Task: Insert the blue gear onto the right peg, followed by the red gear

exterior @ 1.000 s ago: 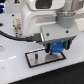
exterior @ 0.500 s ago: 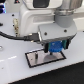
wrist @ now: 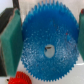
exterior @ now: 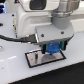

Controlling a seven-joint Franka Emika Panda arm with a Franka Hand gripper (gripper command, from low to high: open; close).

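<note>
My gripper (exterior: 53,49) is shut on the blue gear (exterior: 52,48) and holds it flat just above the grey plate with a black border (exterior: 40,60). In the wrist view the blue gear (wrist: 47,42) fills the picture between the two green finger pads (wrist: 10,42). Its centre hole (wrist: 48,49) shows a pale surface below. The red gear (wrist: 20,78) peeks out from under the blue gear's rim; it does not show in the exterior view. The right peg is hidden by the gripper and gear.
The white arm body (exterior: 35,20) looms over the plate. A black cable (exterior: 12,36) runs along the exterior view's left. The white table (exterior: 20,72) surrounds the plate.
The gripper with the blue gear has sunk a little toward the plate and shifted slightly to the exterior view's left.
</note>
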